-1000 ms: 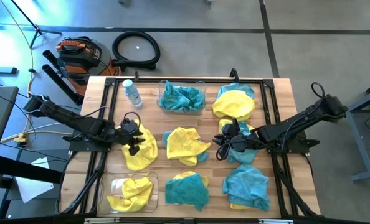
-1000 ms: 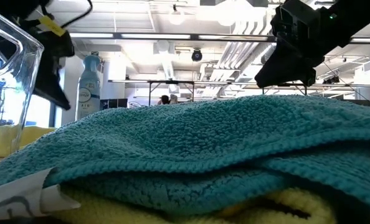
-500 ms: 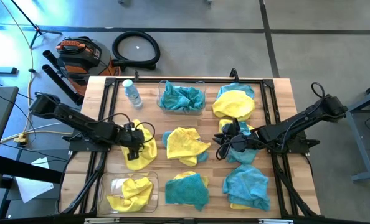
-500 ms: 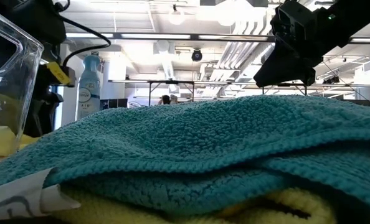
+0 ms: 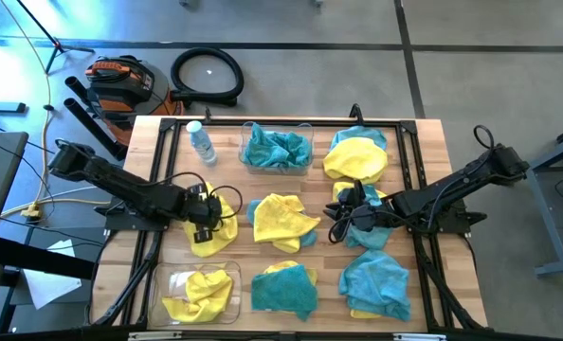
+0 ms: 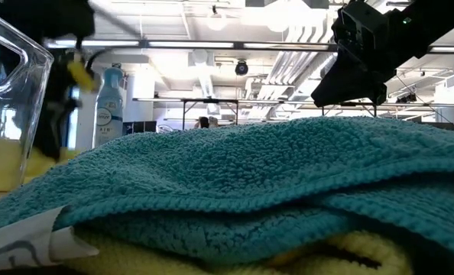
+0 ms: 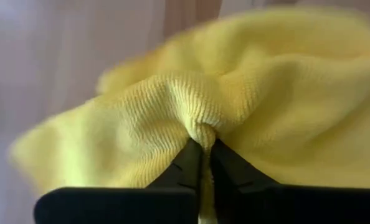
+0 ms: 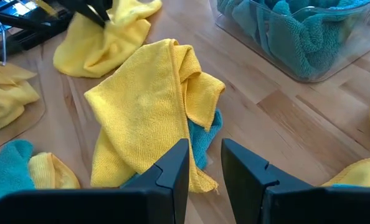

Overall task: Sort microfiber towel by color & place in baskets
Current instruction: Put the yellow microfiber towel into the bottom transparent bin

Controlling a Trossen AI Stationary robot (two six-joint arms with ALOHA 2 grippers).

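From above: two clear baskets on the desk. The far basket (image 5: 277,149) holds only teal towels; the near-left basket (image 5: 227,275) holds yellow ones, just in front of the left hand (image 5: 204,220). That hand is clamped on a yellow towel (image 5: 220,223), w/ the cloth bunched around it. The right hand (image 5: 336,225) hangs w/ fingers apart above a teal towel (image 5: 370,235), w/ a loose yellow towel (image 5: 280,220) just ahead of it, between the two hands. Loose on the desk I count approx. 3 teal and 4 yellow heaps, some stacked.

Low view: a teal towel (image 6: 235,183) fills the front, yellow beneath; a basket wall (image 6: 17,92) at the edge.

Left wrist: fingers (image 7: 188,165) pinched together on a yellow fold (image 7: 235,106).

Right wrist: fingers (image 8: 172,165) apart, nothing between; the yellow towel (image 8: 141,106) lies beyond them, the teal-filled basket (image 8: 297,37) farther off.
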